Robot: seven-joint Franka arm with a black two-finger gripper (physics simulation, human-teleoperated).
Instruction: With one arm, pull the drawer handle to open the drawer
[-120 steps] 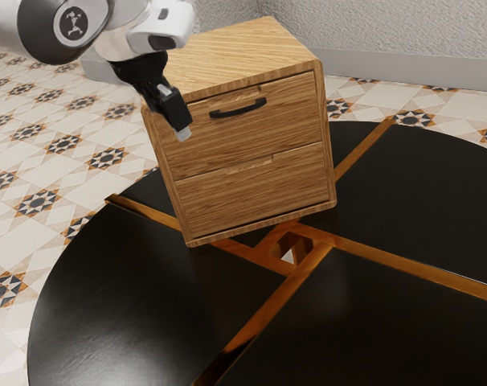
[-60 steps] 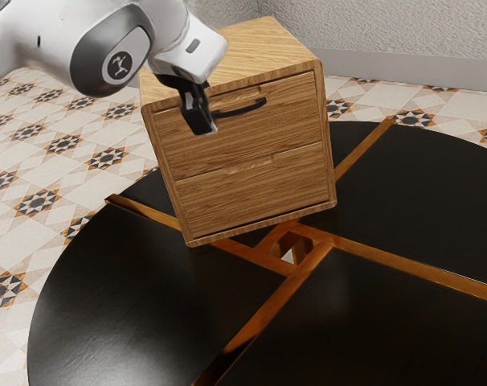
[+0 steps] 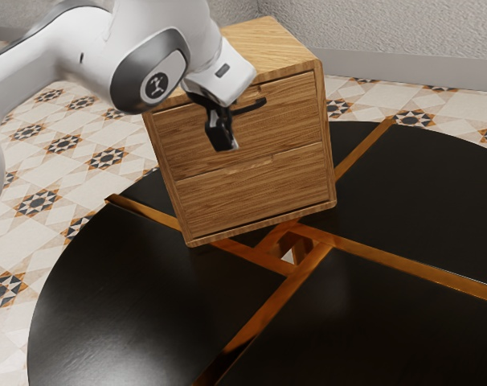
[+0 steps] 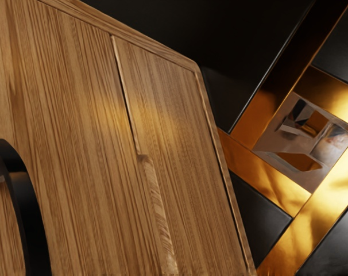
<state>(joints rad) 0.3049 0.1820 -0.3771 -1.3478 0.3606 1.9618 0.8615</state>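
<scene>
A wooden cabinet (image 3: 251, 189) with two drawers stands on the round black table (image 3: 404, 209). The top drawer (image 3: 288, 121) carries a black bar handle (image 3: 254, 104), and its front sits flush with the cabinet. My gripper (image 3: 221, 138) hangs pointing down in front of the top drawer, over the handle's end nearer the exterior view's left, just below the bar. In the wrist view the handle (image 4: 16, 218) curves as a black arc close under my hand, against the drawer front (image 4: 70, 126). The lower drawer's front (image 4: 174, 172) lies beyond it.
Gold inlay strips (image 3: 284, 277) cross the table and meet at a square inset (image 4: 303, 135) in front of the cabinet. Patterned floor tiles (image 3: 34, 177) lie past the table at the exterior view's left. A grey wall (image 3: 404, 28) stands behind.
My arm has swung toward the exterior view's right along the cabinet front. The gripper went from the cabinet's corner to the handle's near end. The drawer has not moved.
</scene>
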